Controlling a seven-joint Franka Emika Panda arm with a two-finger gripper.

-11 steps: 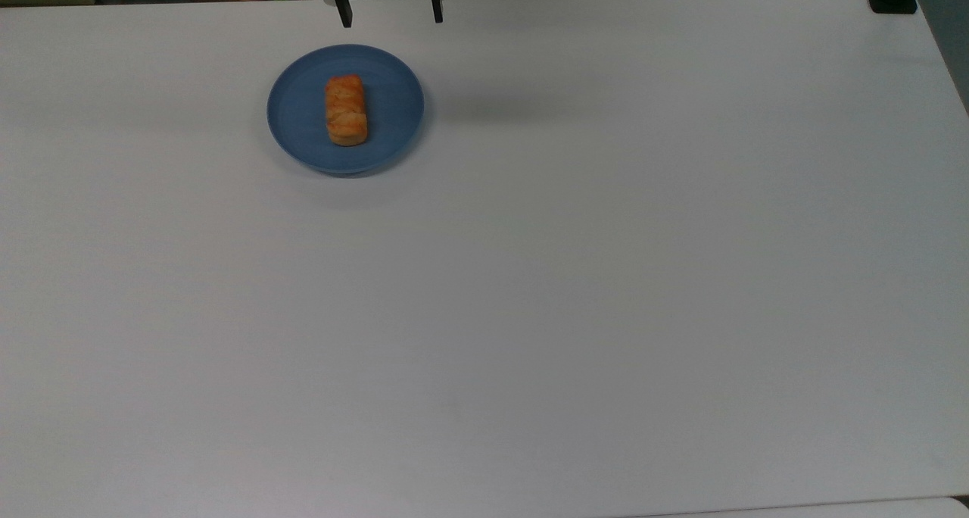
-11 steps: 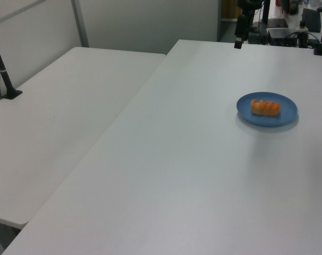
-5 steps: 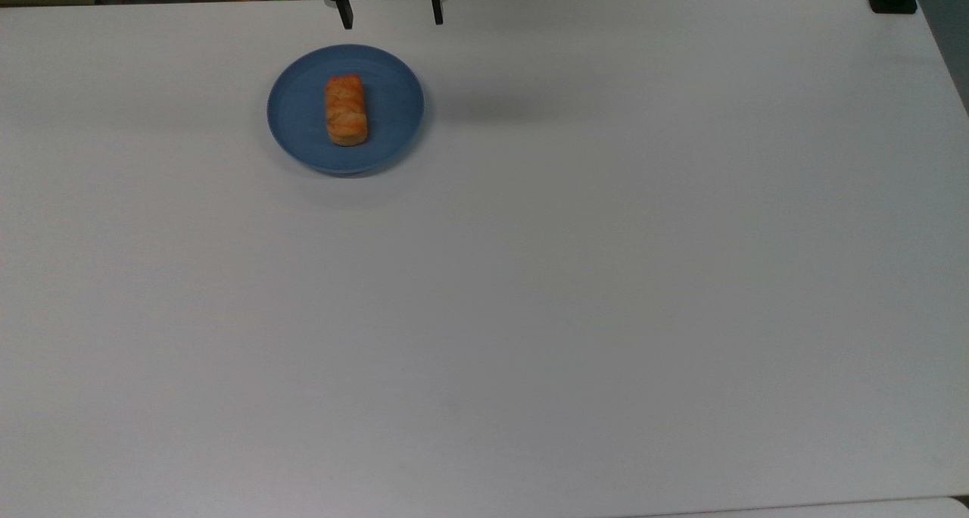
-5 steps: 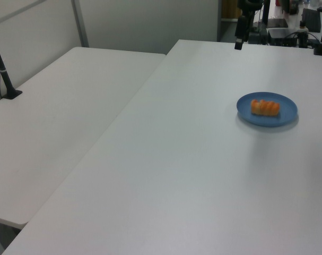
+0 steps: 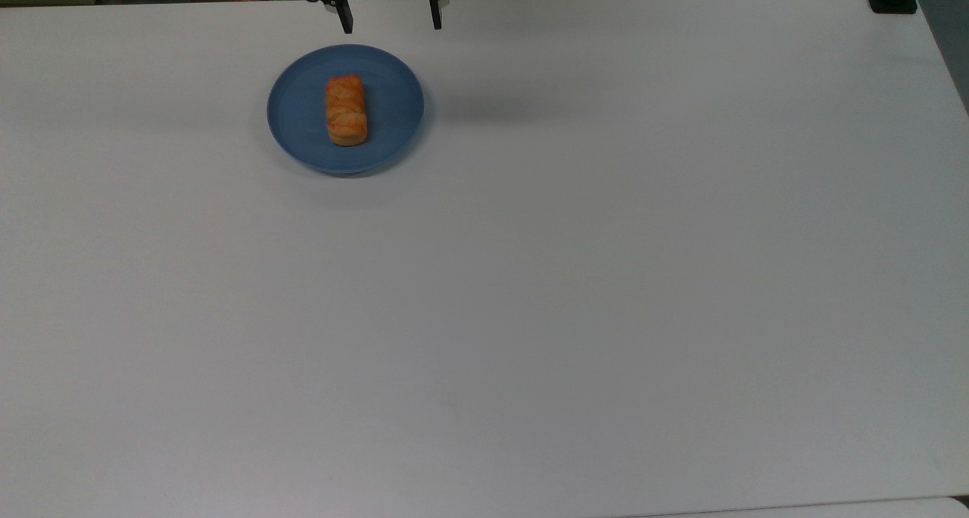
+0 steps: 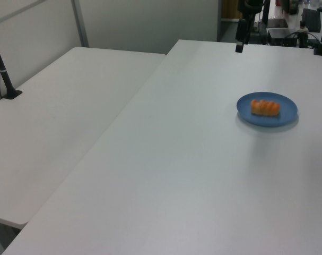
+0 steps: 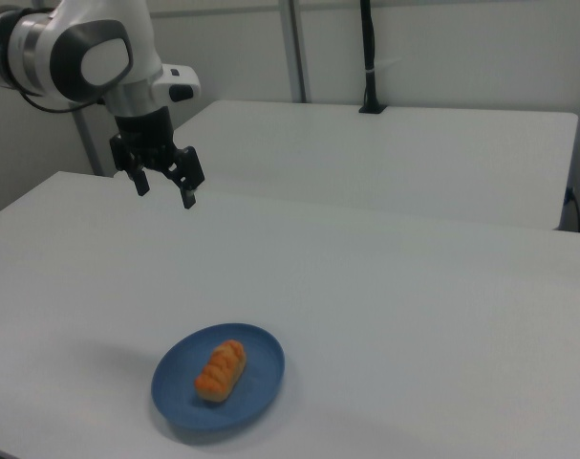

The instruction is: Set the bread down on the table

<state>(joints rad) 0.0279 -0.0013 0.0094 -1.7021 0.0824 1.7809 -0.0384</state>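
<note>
Barely shifted since a second ago, my gripper hangs with fingers spread beyond the blue plate, where the bread lies

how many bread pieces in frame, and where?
1. The bread lies on the blue plate, which sits on the table towards the top view's upper left. The open tool hangs in the air beyond the plate. Nothing here could hide another piece.
</note>
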